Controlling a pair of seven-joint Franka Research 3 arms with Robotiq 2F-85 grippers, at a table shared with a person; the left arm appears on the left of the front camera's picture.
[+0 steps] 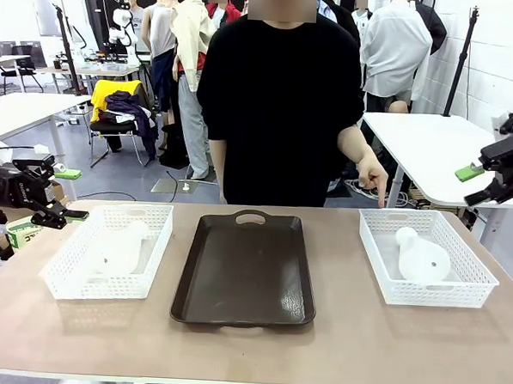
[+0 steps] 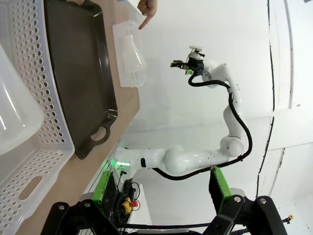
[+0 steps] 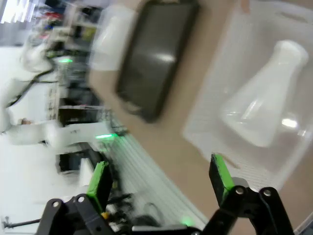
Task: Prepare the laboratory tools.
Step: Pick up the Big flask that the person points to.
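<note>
Two frosted-white conical flasks lie on their sides, one per white lattice basket. The left flask [image 1: 120,245] [image 2: 14,112] rests in the left basket [image 1: 63,276], close under my left gripper's camera. The right flask [image 1: 421,256] [image 3: 264,103] lies in the right basket [image 1: 472,272], neck toward the person. My left gripper [image 1: 67,195] [image 2: 159,196] hovers open off the table's left edge. My right gripper [image 1: 476,186] [image 3: 160,186] hangs open above and beyond the right basket; its view is blurred. Neither gripper touches anything.
A dark brown handled tray [image 1: 245,269] [image 2: 78,73] [image 3: 156,58] lies bare between the baskets. The person stands at the far side, one hand [image 1: 373,177] pointing down at the right basket's far rim. My right arm [image 2: 195,156] shows in the left wrist view.
</note>
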